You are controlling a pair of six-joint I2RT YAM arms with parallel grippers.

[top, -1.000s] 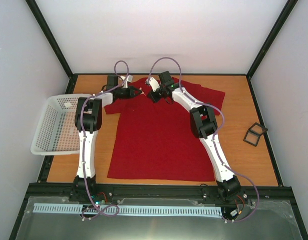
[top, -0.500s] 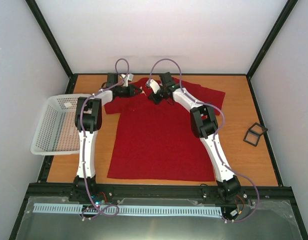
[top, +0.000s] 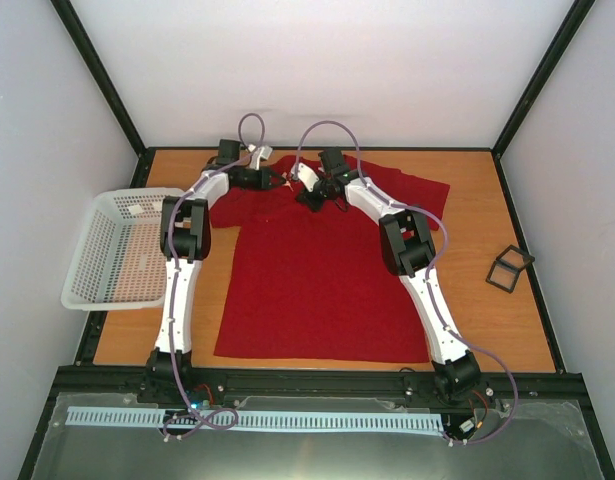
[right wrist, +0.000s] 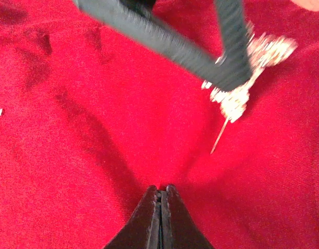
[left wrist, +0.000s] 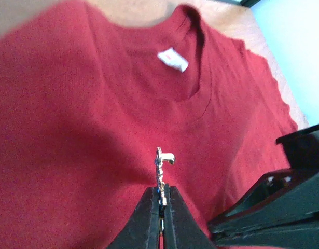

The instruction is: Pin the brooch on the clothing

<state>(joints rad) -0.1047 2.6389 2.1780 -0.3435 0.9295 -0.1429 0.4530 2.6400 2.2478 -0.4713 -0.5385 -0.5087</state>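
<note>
Left gripper [left wrist: 160,196]: clenched on the brooch, its two fingers pressed together around the lower end of the piece; it hangs over the chest of the shirt, just short of the neckline.
Brooch [left wrist: 160,167]: a small sparkling metal piece standing upright out of the left gripper's tips. In the right wrist view its bare pin slants down toward the right gripper. Whether the pin's point touches the cloth cannot be told.
Right gripper [right wrist: 160,193]: fingers closed tight, tips down on the red cloth with a small pucker of fabric caught between them; it sits just beside the left gripper, the brooch between the two.
T-shirt [top: 317,280]: spread front-up on the counter [top: 487,330], under both grippers; its round collar lies beyond the left gripper.
Label [left wrist: 172,58]: white, inside the collar, beyond the left gripper's tips.
Basket [top: 112,245]: white mesh, well off to the left of the left gripper, at the counter's edge.
Black frame [top: 509,268]: small square thing on bare wood, well to the right of the right gripper.
</note>
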